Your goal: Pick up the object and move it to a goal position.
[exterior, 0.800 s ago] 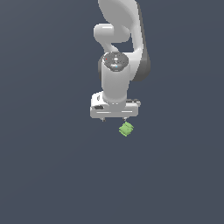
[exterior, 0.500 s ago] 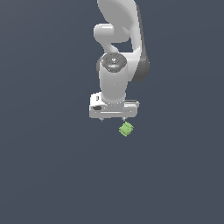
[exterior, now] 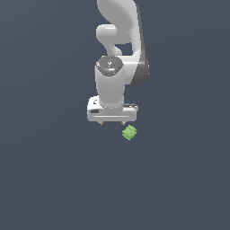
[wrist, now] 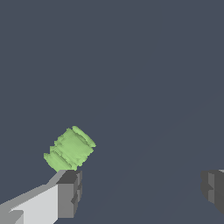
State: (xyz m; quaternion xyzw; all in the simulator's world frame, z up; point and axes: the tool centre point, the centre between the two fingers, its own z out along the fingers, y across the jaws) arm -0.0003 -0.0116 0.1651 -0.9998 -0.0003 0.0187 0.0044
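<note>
The object is a tiny bright-green ridged block lying on the dark floor, tilted. In the exterior view my white gripper hangs just above it and slightly toward the exterior view's left, with only the short fingertips showing under the hand. In the wrist view the object lies just beyond one grey fingertip, outside the gap. The other fingertip is far across. The gripper is open wide and holds nothing.
The floor is a plain dark grey-blue surface all around. The white arm rises behind the gripper. No goal marker shows in either view.
The gripper has shifted a little toward the exterior view's left and slightly lower. The green object has not moved.
</note>
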